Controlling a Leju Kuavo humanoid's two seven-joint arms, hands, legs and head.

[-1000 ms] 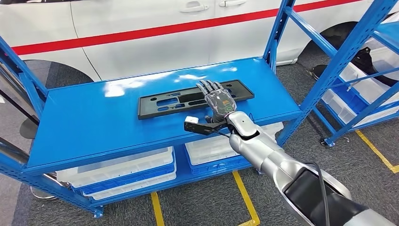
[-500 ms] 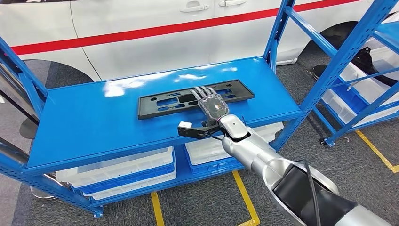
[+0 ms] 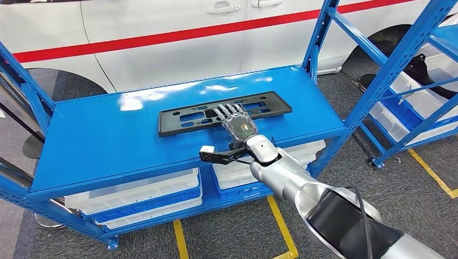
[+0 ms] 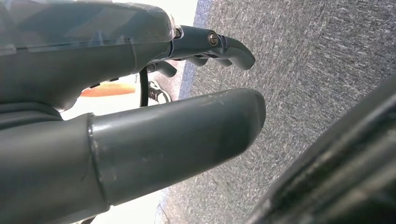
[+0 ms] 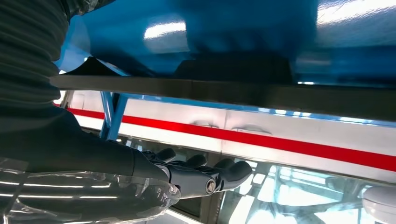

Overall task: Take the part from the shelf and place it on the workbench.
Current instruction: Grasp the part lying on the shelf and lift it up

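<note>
Right hand is laid flat, fingers spread and grasping nothing, over the black part on the shelf, positioned for pickup; left hand is open.

Right hand is covering the middle of the black part, so contact under the fingers isn't readable. Right wrist view is blurring the shelf top and the part's edge. Left hand is running off the frame edge. White bins are sitting partly hidden under the shelf; contents too small to tell.
</note>
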